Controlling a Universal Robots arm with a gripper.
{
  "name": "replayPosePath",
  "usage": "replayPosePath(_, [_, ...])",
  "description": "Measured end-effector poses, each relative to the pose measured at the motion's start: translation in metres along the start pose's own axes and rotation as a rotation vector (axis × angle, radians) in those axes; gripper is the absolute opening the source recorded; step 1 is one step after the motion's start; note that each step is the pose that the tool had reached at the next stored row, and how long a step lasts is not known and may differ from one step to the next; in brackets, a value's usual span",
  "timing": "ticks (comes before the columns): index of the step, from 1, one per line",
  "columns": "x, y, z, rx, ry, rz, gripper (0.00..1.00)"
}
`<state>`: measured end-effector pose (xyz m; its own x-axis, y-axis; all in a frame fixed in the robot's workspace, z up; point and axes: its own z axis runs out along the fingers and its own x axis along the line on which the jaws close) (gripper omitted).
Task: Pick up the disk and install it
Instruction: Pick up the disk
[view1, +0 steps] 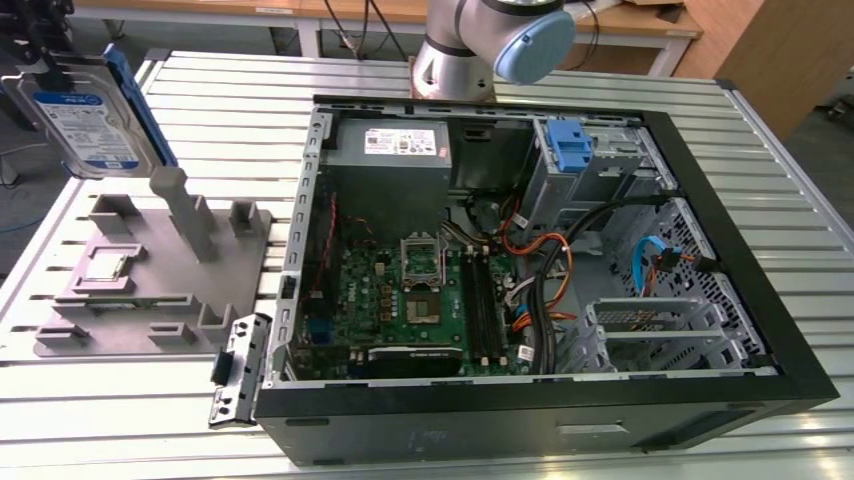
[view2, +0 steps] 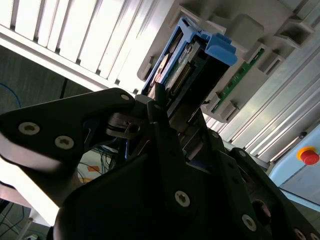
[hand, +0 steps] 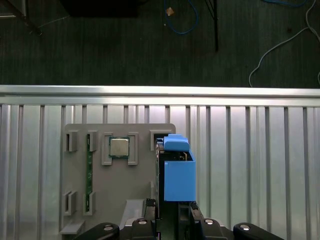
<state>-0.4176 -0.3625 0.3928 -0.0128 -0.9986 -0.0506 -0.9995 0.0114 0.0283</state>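
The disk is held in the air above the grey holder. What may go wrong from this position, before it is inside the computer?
1. The gripper clamps only one end of the disk, which hangs upright; it might slip or tilt in the grasp.
2. The grey holder's tall post stands just under the disk, so a low sideways move may hit it.
3. Loose cables cross the computer case near the drive bay and might snag the disk.

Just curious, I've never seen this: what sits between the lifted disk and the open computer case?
In the exterior view, a grey parts holder and bare table slats lie between the disk and the case.
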Motion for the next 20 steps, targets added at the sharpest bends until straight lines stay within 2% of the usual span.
replayPosePath(11, [-0.0006, 0.0003, -0.0115, 0.0000, 0.0000, 0.000, 0.35])
replayPosePath(20, [-0.0014, 0.0008, -0.0271, 0.0000, 0.0000, 0.000, 0.35])
